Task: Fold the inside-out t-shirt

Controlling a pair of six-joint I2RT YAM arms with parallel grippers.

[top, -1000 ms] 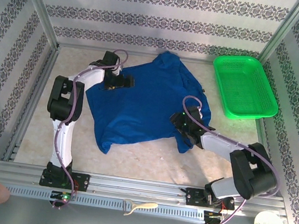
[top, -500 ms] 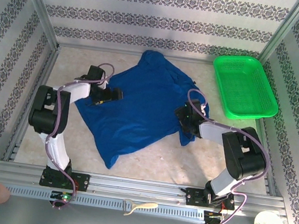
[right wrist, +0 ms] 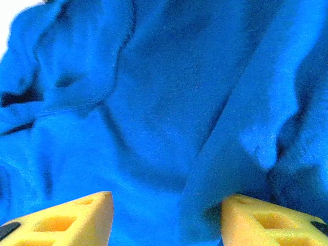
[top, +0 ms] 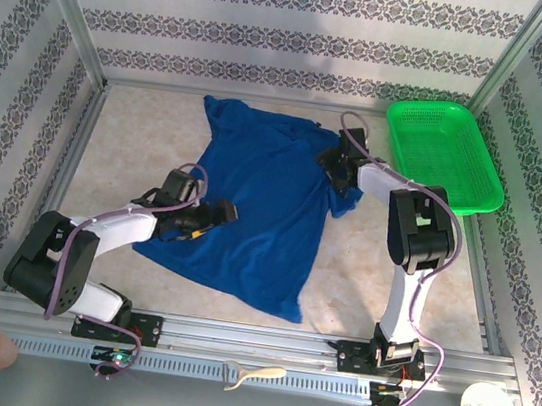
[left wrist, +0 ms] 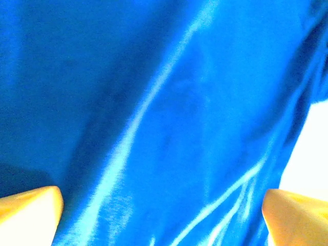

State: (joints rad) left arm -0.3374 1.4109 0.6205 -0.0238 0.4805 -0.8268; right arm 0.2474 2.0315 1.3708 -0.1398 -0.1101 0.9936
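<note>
The inside-out t-shirt [top: 261,202], royal blue and wrinkled, lies spread across the middle of the table, running from the back left to the front right. My left gripper [top: 221,214] rests low on the shirt's left part, open wide, and the left wrist view has blue cloth [left wrist: 169,113] spanning its yellow fingertips [left wrist: 31,210]. My right gripper [top: 341,165] sits on the shirt's upper right edge near a sleeve. It is open, and a fold of cloth [right wrist: 236,154] lies between its yellow fingertips [right wrist: 77,218].
A green mesh basket [top: 444,157] stands at the back right, just beyond the right arm. Bare table [top: 129,133] lies left of the shirt and along the front [top: 349,295]. Patterned walls close in the back and both sides.
Both grippers swept with the shirt under them: the left came toward the front, the right went toward the back. The shirt turned and spread out flatter, its hem now at the front right.
</note>
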